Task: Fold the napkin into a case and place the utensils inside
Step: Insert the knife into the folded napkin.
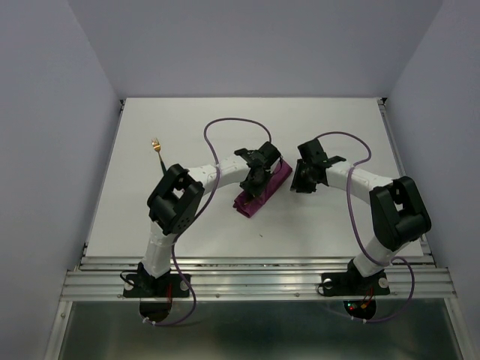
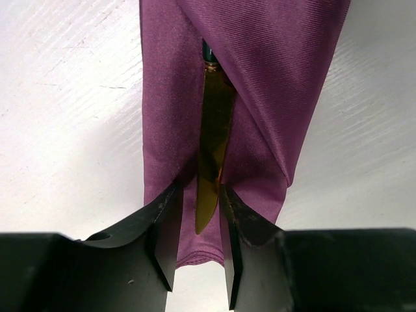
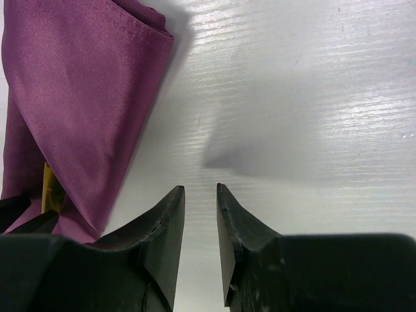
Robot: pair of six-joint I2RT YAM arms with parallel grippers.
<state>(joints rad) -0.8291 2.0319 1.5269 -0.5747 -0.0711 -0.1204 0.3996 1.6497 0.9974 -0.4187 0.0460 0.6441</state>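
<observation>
Your left gripper [image 2: 200,190] straddles the gold blade of the knife [image 2: 214,130], jaws narrow on either side of its tip; whether they pinch it, you cannot tell. The knife lies along the long axis of the case [image 2: 266,97], black handle tucked under the plum folds, blade pointing out toward that gripper. The case slants across the middle of the table [image 1: 337,120], near-left to far-right in the top view. Your right gripper [image 3: 200,188] hovers just beside the case's right edge, jaws narrowly parted over bare surface, holding nothing. The fork [image 1: 156,144] lies well apart to the far left, outside the case, head pointing away from the bases. Your left arm looks the nearer one to fetch it; the knife seems only partly seated.
</observation>
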